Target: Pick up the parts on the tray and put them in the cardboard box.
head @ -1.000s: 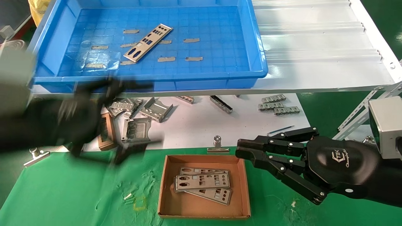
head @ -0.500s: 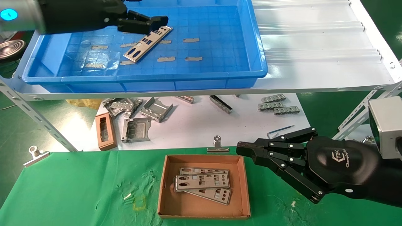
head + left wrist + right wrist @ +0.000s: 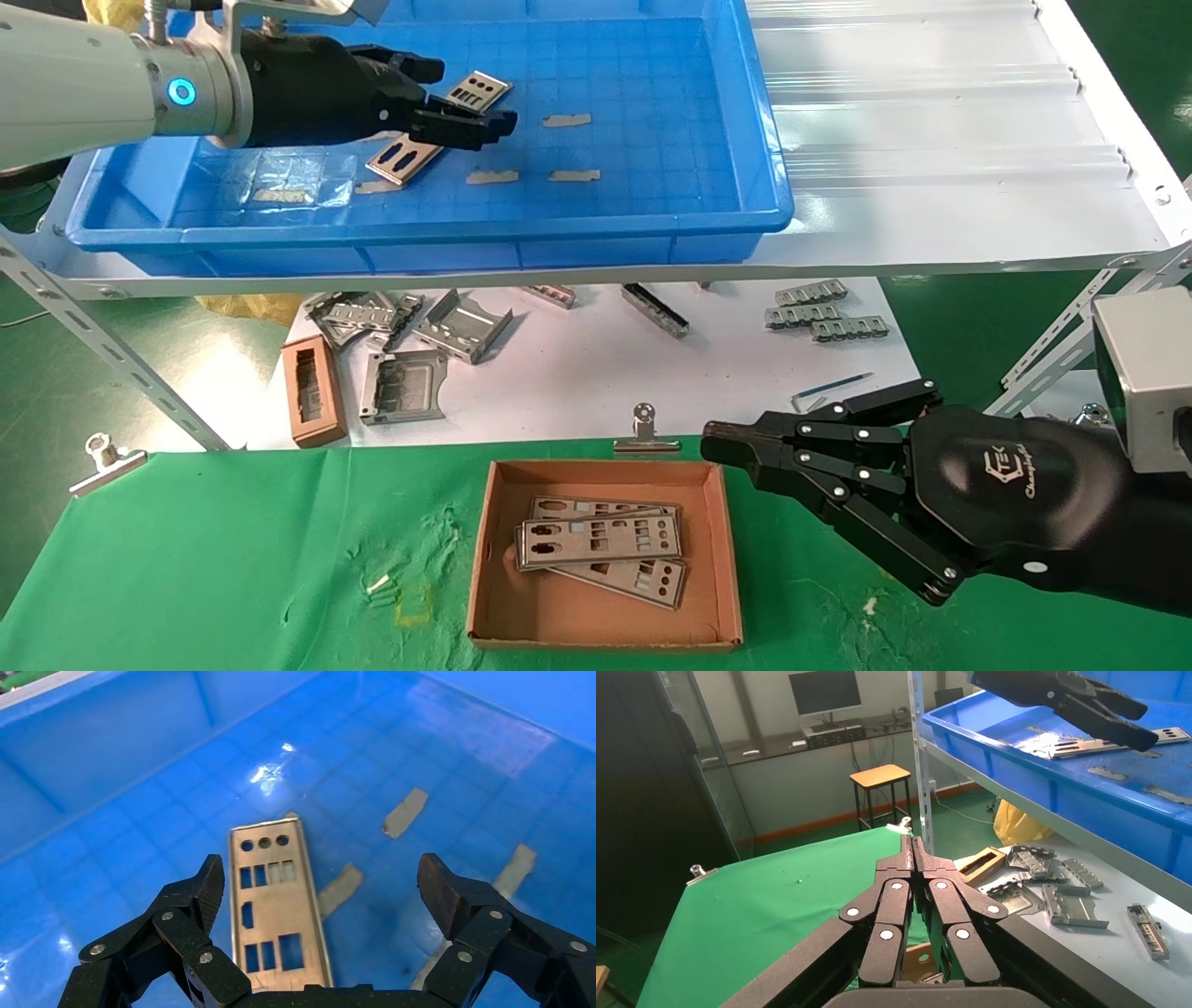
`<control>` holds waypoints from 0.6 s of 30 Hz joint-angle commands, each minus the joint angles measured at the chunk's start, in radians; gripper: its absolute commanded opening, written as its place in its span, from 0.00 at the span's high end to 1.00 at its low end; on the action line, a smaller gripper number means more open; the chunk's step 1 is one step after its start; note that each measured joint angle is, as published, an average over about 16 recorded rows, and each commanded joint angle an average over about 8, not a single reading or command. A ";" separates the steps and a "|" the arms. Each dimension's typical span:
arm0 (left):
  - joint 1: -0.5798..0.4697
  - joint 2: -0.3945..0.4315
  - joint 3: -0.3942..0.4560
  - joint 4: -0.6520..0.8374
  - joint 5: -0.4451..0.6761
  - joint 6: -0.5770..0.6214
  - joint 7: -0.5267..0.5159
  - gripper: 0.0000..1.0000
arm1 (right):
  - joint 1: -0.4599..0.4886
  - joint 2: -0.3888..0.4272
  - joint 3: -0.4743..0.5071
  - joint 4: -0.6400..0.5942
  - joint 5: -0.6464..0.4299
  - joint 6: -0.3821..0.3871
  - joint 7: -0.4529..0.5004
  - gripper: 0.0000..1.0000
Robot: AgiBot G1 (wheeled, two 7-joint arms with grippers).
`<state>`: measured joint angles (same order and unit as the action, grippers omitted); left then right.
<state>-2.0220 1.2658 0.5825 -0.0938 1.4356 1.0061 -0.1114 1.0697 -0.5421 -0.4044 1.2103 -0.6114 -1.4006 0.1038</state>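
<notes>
One silver punched plate (image 3: 477,90) lies on the floor of the blue tray (image 3: 596,228); it also shows in the left wrist view (image 3: 275,913). My left gripper (image 3: 470,116) is open above the plate's middle, its fingers (image 3: 204,888) wide apart, one over the plate's edge and the other over bare blue floor. Three plates (image 3: 601,540) lie stacked in the cardboard box (image 3: 484,559) on the green cloth. My right gripper (image 3: 717,447) is shut and empty, just right of the box's far right corner.
Grey tape strips (image 3: 568,119) are stuck on the tray floor. Below the shelf, bent grey brackets (image 3: 461,326) and a small narrow brown box (image 3: 312,391) lie on a white sheet. Metal clips (image 3: 644,429) hold the green cloth's edge.
My left arm swung sideways to the tray and now hovers over the plate. My right gripper closed and has stayed in place.
</notes>
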 commanded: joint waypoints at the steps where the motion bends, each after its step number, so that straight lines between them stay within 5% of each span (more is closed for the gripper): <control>1: -0.003 0.010 0.001 0.020 0.002 -0.011 -0.001 0.00 | 0.000 0.000 0.000 0.000 0.000 0.000 0.000 0.48; 5: -0.005 0.013 0.002 0.035 0.003 -0.015 0.014 0.00 | 0.000 0.000 0.000 0.000 0.000 0.000 0.000 0.01; 18: 0.000 0.028 0.008 0.063 0.014 -0.058 0.062 0.00 | 0.000 0.000 0.000 0.000 0.000 0.000 0.000 0.00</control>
<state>-2.0224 1.2929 0.5905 -0.0309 1.4485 0.9514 -0.0524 1.0697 -0.5421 -0.4044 1.2103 -0.6114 -1.4006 0.1038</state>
